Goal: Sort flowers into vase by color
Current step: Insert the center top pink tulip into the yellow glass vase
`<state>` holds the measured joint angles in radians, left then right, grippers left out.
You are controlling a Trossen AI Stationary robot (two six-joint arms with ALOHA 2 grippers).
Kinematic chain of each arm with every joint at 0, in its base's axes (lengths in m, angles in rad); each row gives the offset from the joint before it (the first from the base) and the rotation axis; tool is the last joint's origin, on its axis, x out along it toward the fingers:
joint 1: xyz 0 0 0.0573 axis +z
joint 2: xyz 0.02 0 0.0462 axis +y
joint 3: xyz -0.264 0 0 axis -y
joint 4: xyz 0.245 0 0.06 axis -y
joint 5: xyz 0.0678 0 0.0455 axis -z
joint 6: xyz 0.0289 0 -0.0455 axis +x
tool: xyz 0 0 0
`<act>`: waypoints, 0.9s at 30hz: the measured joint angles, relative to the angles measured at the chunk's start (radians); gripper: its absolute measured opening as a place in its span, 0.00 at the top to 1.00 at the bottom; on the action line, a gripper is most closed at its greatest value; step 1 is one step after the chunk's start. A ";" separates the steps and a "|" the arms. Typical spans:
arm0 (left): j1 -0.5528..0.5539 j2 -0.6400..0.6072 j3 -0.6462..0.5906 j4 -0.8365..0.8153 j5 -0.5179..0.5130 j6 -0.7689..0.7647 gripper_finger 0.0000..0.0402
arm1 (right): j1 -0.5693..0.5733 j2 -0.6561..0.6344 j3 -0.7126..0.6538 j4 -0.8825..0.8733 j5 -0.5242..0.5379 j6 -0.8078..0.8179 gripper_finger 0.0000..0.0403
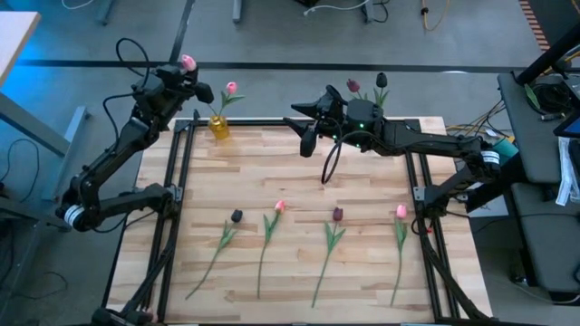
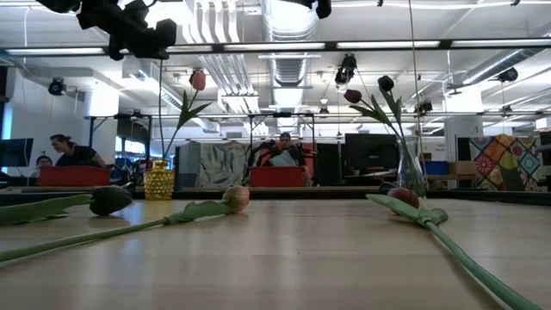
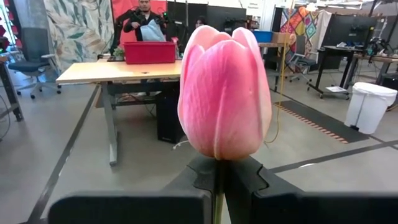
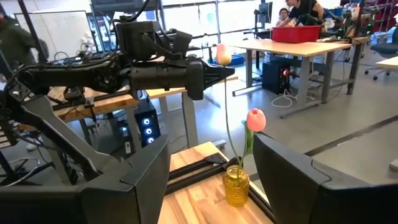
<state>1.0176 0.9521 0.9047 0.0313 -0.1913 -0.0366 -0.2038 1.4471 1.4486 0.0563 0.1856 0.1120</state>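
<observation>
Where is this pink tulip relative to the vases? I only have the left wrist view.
Observer: The left gripper holds the pink tulip high by its stem, which hangs down toward the yellow vase at the table's far left corner. I cannot tell if the stem's tip is inside.
Operator: What's in that vase?
Observer: One pink tulip in the vase.
Operator: And the maroon ones?
Observer: One maroon and one black tulip stand in a clear vase at the far edge, to the right; two pink, one maroon and one black lie on the near half of the table.
</observation>
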 joint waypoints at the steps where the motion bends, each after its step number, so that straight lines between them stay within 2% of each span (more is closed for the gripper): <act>1: 0.000 -0.001 0.000 -0.004 0.000 0.000 1.00 | 0.000 0.000 0.000 0.000 0.000 0.000 0.46; 18: 0.001 -0.017 0.000 -0.050 -0.008 -0.009 1.00 | -0.015 0.000 0.000 0.000 0.000 -0.019 0.46; 27: 0.003 0.083 -0.012 -0.049 -0.010 0.045 1.00 | -0.019 0.000 0.000 0.000 0.000 -0.020 0.46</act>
<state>1.0203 1.0348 0.8925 -0.0176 -0.2008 0.0079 -0.2230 1.4475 1.4486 0.0559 0.1852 0.0917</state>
